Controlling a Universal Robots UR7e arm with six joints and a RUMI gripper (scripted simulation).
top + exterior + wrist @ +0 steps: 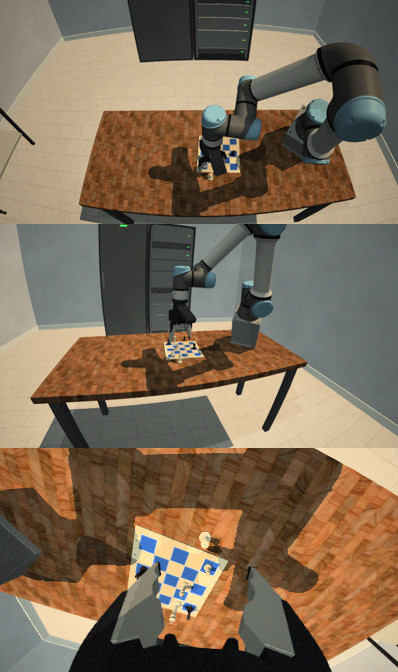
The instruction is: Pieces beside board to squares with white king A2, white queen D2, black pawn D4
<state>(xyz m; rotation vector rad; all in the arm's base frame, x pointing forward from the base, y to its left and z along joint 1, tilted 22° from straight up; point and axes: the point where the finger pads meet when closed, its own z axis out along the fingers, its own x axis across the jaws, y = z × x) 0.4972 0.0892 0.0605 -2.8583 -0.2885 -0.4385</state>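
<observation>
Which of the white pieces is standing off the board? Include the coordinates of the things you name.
The one just past the board's near edge in the exterior view [210,177] [180,359] [205,539]; it stands on the table [130,186] [93,379].
</observation>
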